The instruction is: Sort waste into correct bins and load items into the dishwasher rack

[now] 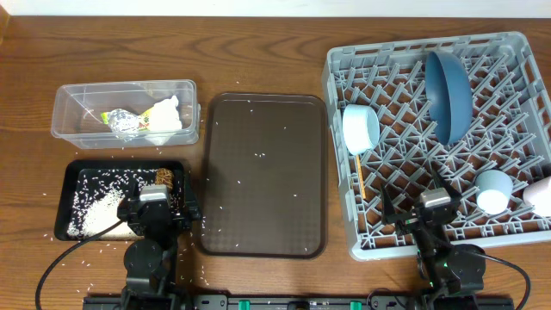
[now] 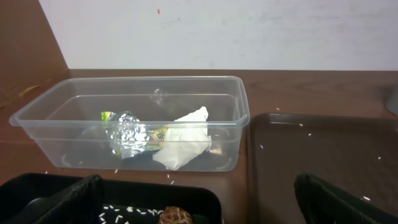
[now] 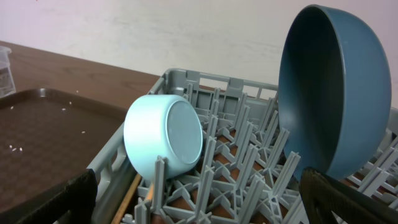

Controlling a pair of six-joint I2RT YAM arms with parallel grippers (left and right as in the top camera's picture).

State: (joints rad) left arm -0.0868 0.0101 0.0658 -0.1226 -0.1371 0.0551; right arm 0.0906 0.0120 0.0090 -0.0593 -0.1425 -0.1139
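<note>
Dark brown wood forms the table (image 1: 258, 52), with a pale wall behind it in both wrist views. At far left the clear box (image 1: 120, 85) holds a silver wrapper (image 2: 127, 134), a white tissue (image 2: 183, 140) and, half hidden between them, a yellow-green wrapper (image 2: 158, 134). Just below it the black tray (image 1: 71, 185) carries white rice (image 1: 90, 207) and a brown lump (image 1: 166, 178). Its lower right corner is covered by the left gripper (image 1: 157, 205), whose fingers are spread wide to the lower corners of its wrist view, holding nothing.

Stray grains dot the brown serving tray (image 1: 263, 172) in the middle.

Right of it stands the grey rack (image 1: 516, 52). A light-blue bowl (image 3: 165, 140) lies on its side among the pegs, a thin orange-brown stick (image 1: 362, 181) partly hidden beneath it; what the stick is cannot be told. Further right the large blue bowl (image 3: 336, 93) stands on edge, then a light-blue cup (image 1: 494, 189), and a pink cup (image 1: 542, 196) cut off by the frame edge. The right gripper (image 1: 428, 207) sits over the rack's near rim, fingers likewise wide apart and empty.
</note>
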